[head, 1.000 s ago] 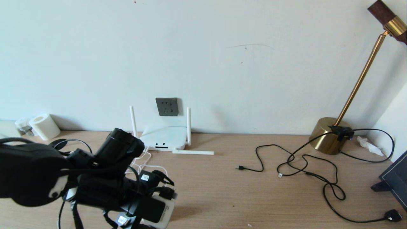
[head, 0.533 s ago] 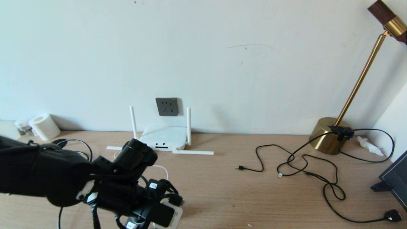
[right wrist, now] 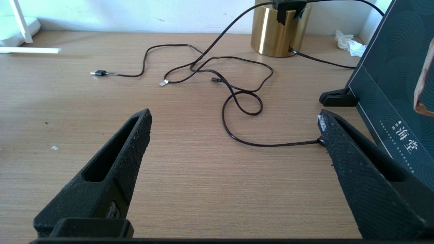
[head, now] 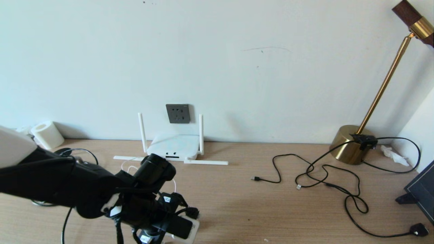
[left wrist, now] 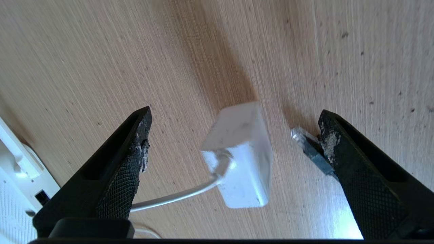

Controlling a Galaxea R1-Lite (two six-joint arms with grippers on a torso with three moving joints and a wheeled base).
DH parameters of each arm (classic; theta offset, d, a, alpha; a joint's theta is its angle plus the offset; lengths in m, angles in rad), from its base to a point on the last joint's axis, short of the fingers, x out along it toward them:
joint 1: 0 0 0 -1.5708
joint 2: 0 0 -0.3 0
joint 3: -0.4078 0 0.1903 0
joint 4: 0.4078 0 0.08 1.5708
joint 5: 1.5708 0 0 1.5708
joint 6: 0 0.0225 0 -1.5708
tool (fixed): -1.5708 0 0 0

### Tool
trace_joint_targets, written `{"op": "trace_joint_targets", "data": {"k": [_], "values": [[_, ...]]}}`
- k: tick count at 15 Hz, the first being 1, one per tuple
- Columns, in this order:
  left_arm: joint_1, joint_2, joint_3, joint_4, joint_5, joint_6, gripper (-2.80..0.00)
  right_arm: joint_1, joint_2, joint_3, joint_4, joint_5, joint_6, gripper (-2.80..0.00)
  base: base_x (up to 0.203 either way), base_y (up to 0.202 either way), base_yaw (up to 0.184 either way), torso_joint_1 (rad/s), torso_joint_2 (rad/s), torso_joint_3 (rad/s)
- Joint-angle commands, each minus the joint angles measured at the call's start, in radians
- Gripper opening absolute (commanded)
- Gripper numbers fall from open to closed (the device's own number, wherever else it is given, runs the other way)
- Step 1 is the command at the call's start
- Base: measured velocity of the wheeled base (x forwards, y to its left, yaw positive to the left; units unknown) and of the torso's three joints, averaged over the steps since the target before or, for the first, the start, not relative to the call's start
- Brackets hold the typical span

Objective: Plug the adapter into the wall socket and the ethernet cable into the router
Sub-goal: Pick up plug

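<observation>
The left gripper is seen spread wide above a pale wood-grain desk, its two black wedge-shaped fingers faced with a fine diamond-knurled texture and flecked white at the tips. Between them, untouched, lies the adapter, a small white rounded block of smooth glossy plastic from which a thin white cord leads away. Just beside one finger the clear-tipped plug of the ethernet cable is seen lying on the wood. In the head view the left arm is shown as a bulky black mass low at the left, in front of the router, a flat white rounded box with two slim antennas upright and two laid flat on the desk. Directly above it, the wall socket, a dark grey square plate pierced with pin holes, is set in the plain white wall. The right gripper is likewise spread wide and holds nothing, hanging over the desk near thin black looped cables, a polished brass cylindrical lamp base and a dark teal patterned box.
</observation>
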Motion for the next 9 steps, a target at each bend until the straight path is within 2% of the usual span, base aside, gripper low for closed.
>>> {"op": "trace_joint_targets", "data": {"k": [1,7,9], "values": [[0.000,-0.002,-0.002,0.002,0.011,0.008,0.00,0.000,0.002,0.000,-0.001,0.000,0.000,0.00,0.000,0.000,0.000,0.000,0.00,0.000],[0.004,0.000,-0.017,0.003,0.081,-0.001,0.00,0.000,0.002,0.000,0.000,0.000,0.000,0.00,0.000,0.000,0.000,0.000,0.00,0.000],[-0.002,0.005,-0.018,0.003,0.107,-0.064,0.00,0.000,0.000,0.000,-0.001,0.000,0.000,0.00,0.000,0.000,0.000,0.000,0.00,0.000]]}}
